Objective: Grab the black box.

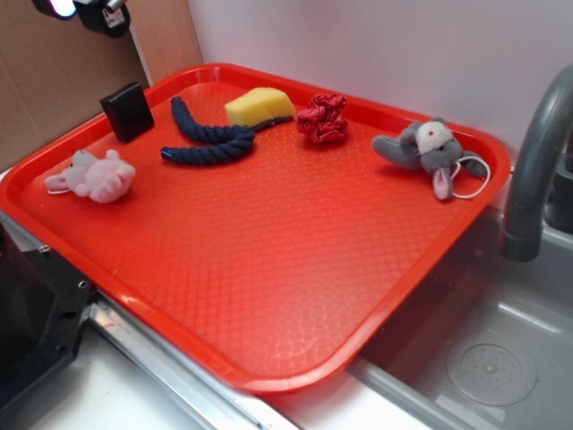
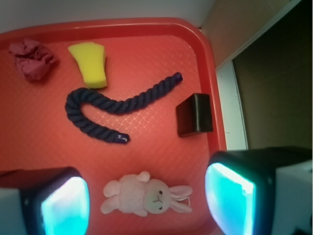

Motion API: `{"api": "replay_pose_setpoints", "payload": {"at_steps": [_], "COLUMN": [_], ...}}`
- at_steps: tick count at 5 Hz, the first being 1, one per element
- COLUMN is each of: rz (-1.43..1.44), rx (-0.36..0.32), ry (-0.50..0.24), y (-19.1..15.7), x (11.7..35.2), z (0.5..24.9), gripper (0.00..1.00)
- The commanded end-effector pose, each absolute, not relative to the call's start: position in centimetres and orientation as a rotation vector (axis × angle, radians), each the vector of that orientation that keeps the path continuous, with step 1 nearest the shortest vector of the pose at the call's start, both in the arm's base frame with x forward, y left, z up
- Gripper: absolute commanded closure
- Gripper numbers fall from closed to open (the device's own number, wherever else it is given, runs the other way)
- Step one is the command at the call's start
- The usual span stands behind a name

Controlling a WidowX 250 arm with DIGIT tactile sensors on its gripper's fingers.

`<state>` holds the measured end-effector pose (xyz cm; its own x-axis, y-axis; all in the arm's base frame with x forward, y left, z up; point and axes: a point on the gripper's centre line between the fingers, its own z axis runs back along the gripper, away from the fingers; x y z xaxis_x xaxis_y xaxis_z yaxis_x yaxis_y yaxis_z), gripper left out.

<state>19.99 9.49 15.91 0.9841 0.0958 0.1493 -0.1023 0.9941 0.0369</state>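
The black box (image 1: 127,110) stands near the far left rim of the red tray (image 1: 295,269); in the wrist view the black box (image 2: 194,115) sits close to the tray's right rim. My gripper (image 1: 94,11) hangs high above that corner, only partly in the exterior view. Seen from the wrist, the gripper (image 2: 146,198) is open and empty, its glowing cyan pads (image 2: 230,198) spread wide. Far below, between the pads, lies the pink plush bunny (image 2: 145,194). The box is ahead and to the right of the pads.
On the tray also lie a navy twisted rope (image 1: 210,139), a yellow sponge (image 1: 259,106), a red scrunchie (image 1: 323,118), the pink bunny (image 1: 94,176) and a grey plush mouse (image 1: 428,150). A grey faucet (image 1: 537,161) and sink (image 1: 483,358) are at the right. A cardboard wall (image 1: 54,81) stands behind.
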Motion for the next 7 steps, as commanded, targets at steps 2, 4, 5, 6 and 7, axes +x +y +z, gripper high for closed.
{"api": "replay_pose_setpoints", "payload": {"at_steps": [2, 4, 5, 6, 7], "rz": [0.127, 0.122, 0.137, 0.147, 0.169], "rx": [0.058, 0.11, 0.103, 0.102, 0.106], "ry": [-0.118, -0.098, -0.069, -0.073, -0.071], "y": [11.1, 14.2, 14.9, 15.4, 16.2], "x": [22.2, 23.2, 22.7, 22.1, 22.0], "z": [14.0, 8.8, 8.4, 8.6, 8.4], "gripper": [0.0, 0.0, 0.0, 0.0, 0.0]}}
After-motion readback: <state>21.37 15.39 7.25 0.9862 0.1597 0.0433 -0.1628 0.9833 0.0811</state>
